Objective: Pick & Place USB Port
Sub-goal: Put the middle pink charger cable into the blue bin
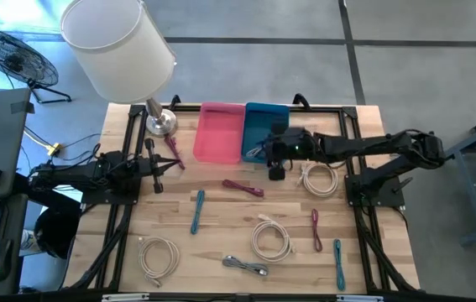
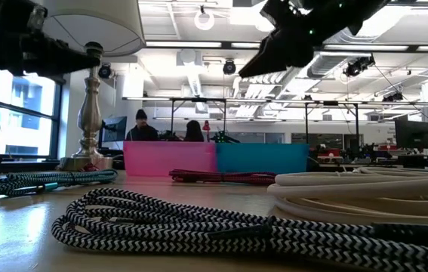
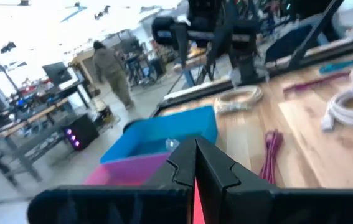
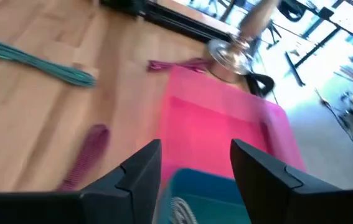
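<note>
USB cable (image 4: 181, 210), a pale coil, lies inside the blue bin (image 1: 264, 126), directly below the right gripper (image 1: 260, 152), whose fingers are spread apart and empty. The left gripper (image 1: 164, 170) waits at the table's left side, fingers pressed together. Other coiled cables dot the wooden table (image 1: 221, 226); the pink bin (image 1: 219, 132) touches the blue one, beside a lamp (image 1: 120, 50). People stand in the room beyond.

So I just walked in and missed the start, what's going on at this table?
The right gripper hovers with jaws open at the blue plastic bin, where a pale cable already lies. The left gripper waits at the table's left side, jaws shut. More coiled cables lie scattered on the wooden table, beside a pink plastic bin.
</note>
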`<action>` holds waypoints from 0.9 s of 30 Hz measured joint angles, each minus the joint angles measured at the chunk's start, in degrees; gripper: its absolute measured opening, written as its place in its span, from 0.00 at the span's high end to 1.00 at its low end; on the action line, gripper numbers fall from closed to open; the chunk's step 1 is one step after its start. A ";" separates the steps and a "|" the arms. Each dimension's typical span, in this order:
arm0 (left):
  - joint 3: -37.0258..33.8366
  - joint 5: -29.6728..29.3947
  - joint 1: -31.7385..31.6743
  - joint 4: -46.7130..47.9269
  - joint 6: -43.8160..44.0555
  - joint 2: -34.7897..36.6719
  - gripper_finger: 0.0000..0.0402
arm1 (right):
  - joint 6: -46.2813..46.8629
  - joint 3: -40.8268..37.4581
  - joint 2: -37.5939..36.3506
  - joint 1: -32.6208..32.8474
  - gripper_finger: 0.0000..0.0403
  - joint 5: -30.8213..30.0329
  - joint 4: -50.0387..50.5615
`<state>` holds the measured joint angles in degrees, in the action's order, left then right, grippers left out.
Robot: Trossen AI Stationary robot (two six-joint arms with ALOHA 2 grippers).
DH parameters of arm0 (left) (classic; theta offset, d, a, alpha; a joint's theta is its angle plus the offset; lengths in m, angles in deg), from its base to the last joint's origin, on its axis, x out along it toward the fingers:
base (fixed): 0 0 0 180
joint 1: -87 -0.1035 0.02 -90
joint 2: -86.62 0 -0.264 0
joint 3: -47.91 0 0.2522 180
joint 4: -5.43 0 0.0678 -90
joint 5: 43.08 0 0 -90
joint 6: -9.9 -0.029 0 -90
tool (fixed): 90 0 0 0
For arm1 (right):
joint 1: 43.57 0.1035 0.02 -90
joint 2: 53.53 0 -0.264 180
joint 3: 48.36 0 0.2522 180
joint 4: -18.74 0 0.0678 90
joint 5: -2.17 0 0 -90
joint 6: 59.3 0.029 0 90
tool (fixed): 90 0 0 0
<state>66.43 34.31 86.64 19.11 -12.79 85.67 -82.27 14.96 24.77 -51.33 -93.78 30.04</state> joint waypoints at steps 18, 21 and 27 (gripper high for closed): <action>2.32 4.76 0.02 4.12 -1.06 -0.07 0.72 | 18.70 0.00 2.99 14.26 0.52 -7.66 8.83; 2.32 3.36 0.00 4.03 -1.13 -0.07 0.70 | 19.52 0.00 7.28 14.19 0.52 -7.67 8.95; 2.32 1.56 0.00 2.21 -1.58 -0.02 0.70 | 19.57 0.00 14.52 14.13 0.52 -7.81 5.05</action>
<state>68.74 35.87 86.64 21.32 -14.37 85.65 -62.70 14.96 39.29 -37.20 -101.59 35.09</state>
